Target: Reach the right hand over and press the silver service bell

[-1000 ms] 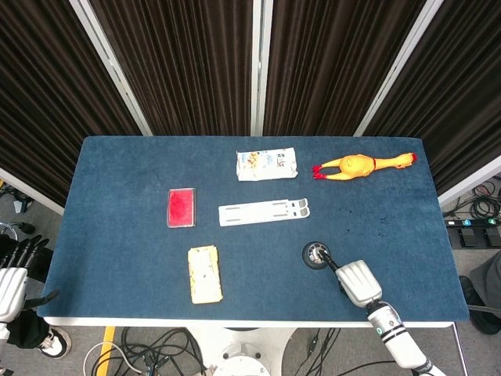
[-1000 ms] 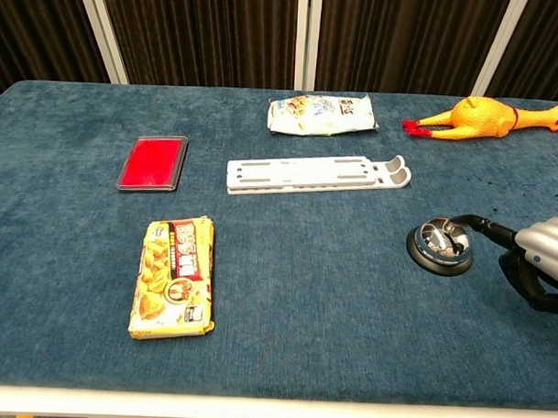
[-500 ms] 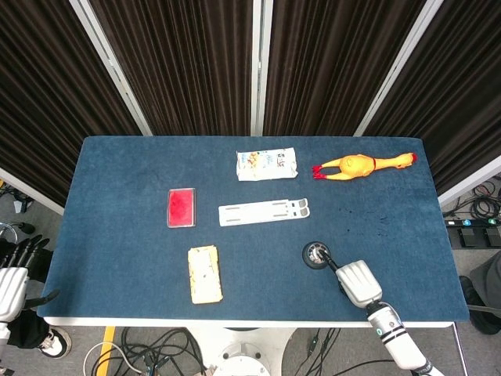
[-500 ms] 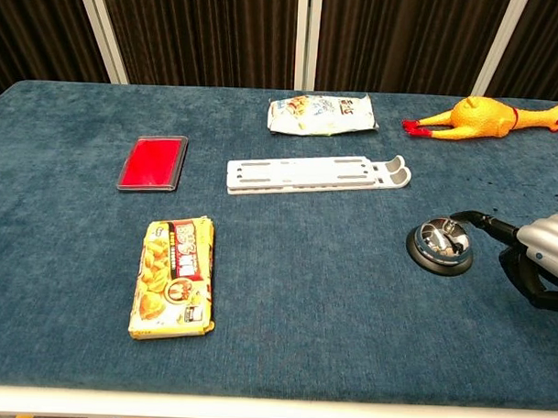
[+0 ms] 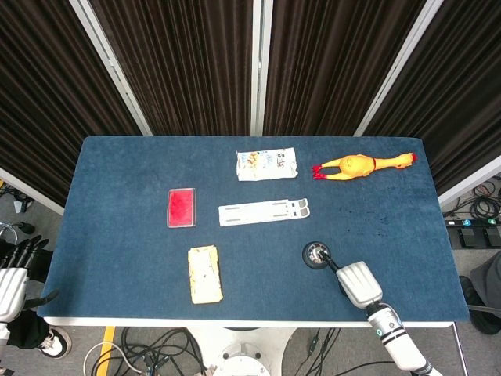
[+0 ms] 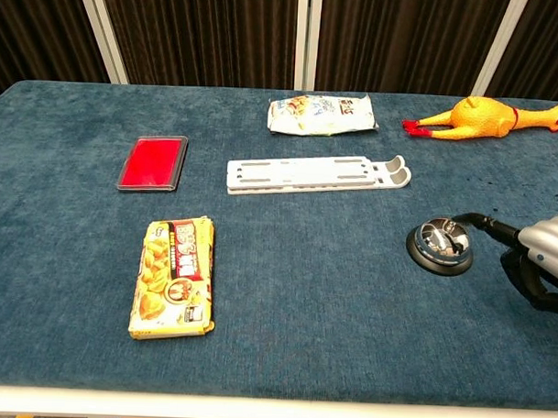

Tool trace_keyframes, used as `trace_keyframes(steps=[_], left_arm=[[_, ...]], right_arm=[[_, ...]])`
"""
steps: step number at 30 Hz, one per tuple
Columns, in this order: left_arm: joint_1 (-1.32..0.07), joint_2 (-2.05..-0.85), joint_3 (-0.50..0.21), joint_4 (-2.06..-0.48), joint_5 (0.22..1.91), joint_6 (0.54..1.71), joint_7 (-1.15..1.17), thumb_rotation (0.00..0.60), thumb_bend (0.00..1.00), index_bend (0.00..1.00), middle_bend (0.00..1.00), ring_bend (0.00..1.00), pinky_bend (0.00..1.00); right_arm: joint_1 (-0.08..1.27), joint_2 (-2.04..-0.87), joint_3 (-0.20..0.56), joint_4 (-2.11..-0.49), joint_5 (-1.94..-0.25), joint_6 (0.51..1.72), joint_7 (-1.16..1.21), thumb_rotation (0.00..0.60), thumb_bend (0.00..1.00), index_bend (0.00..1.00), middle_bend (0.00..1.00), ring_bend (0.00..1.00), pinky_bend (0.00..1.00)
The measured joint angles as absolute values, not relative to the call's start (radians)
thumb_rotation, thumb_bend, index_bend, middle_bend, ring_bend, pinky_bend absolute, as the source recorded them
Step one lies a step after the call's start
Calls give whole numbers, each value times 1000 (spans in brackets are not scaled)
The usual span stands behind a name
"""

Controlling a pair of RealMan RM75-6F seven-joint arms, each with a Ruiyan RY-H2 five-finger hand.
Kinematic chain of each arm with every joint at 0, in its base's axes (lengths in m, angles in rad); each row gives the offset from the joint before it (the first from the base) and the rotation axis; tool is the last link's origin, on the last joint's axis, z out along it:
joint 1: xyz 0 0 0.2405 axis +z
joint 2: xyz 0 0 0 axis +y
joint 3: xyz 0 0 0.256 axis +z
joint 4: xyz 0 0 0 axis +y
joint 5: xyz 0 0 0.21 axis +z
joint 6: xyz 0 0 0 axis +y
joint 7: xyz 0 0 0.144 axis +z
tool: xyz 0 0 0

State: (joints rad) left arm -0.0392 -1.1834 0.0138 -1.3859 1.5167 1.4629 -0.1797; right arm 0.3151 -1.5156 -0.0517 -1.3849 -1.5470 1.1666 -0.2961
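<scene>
One fingertip of the right hand (image 5: pixel 358 283) touches the bell (image 6: pixel 440 245); only the head view shows the empty left hand (image 5: pixel 9 280).

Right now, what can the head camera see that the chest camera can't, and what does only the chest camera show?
Only the head view shows the left hand, off the table's left edge, plus cables on the floor. Only the chest view shows the printed snack pictures on the yellow packet clearly. Both show the right hand reaching a finger onto the silver service bell, the rubber chicken, the red case and the white bracket.
</scene>
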Motion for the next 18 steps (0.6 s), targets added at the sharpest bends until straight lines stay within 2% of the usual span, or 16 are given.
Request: trace_keyframes(steps=[11,18], left_arm=[[-36,-1187,13,-1381,1511,1463,-181,600,113,85,30,0,148],[-35,-1186,13,-1381,1517,1468,-182,600,113,85,29,0,148]], right_arm=[[316,-1518,-59,-1384,-1496,1108,-351,600,1000,0,850,817,761],[312,-1504,-47,-1404,-1520,1166,-325,600,1000,0,849,817,761]])
